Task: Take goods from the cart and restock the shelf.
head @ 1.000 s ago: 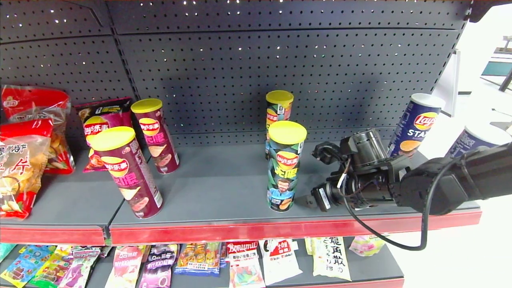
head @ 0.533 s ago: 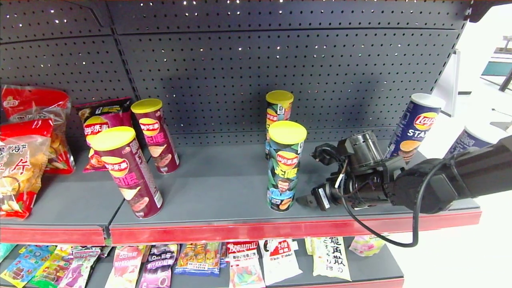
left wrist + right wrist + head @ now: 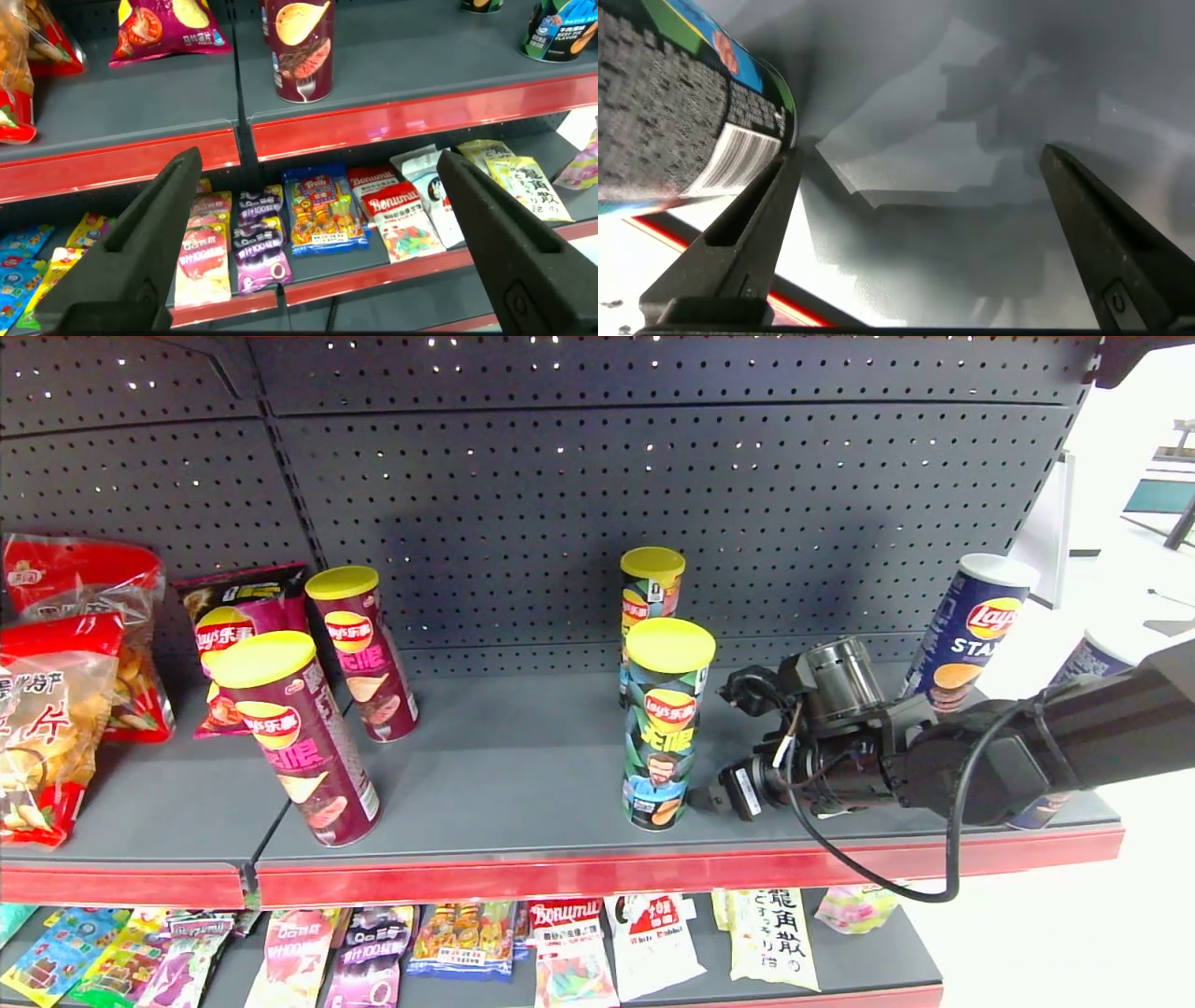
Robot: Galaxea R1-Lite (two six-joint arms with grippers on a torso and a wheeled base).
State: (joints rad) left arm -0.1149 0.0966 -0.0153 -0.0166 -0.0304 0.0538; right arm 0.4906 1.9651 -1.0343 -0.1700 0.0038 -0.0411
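— What's the biggest thing there?

— The shelf (image 3: 523, 756): a grey deck with a red front lip and a dark pegboard back (image 3: 560, 504). A lower tier (image 3: 840, 961) under it carries a row of flat snack packets (image 3: 560, 943).

— And the arm?

— The right arm (image 3: 1074, 747) comes in from the right, low over the deck, pointing toward the middle.

— Stock on the deck?

— Red snack bags (image 3: 56, 709) at the far left, then a purple chip bag (image 3: 233, 616) against the back. Two purple cans follow, one near the lip (image 3: 294, 737) and one behind it (image 3: 362, 653), both upright. Two blue cans are at the right end; one (image 3: 971, 625) is by the back panel and the other (image 3: 1088, 658) is partly hidden by the arm.

— The green ones?

— The front green can (image 3: 665, 723) stands upright mid-shelf, close to the red lip. The rear green can (image 3: 649, 588) is directly behind it by the pegboard.

— The right tool?

— The right tool (image 3: 702, 800) sits at the base of the front green can, on its right side. Its fingers (image 3: 738, 252) are spread apart with bare deck between them. The can's barcode side lies just outside one finger; I cannot tell whether they touch.

— And the left tool?

— The left tool (image 3: 318, 163) hangs in front of the lower tier, spread wide with nothing between its fingers.
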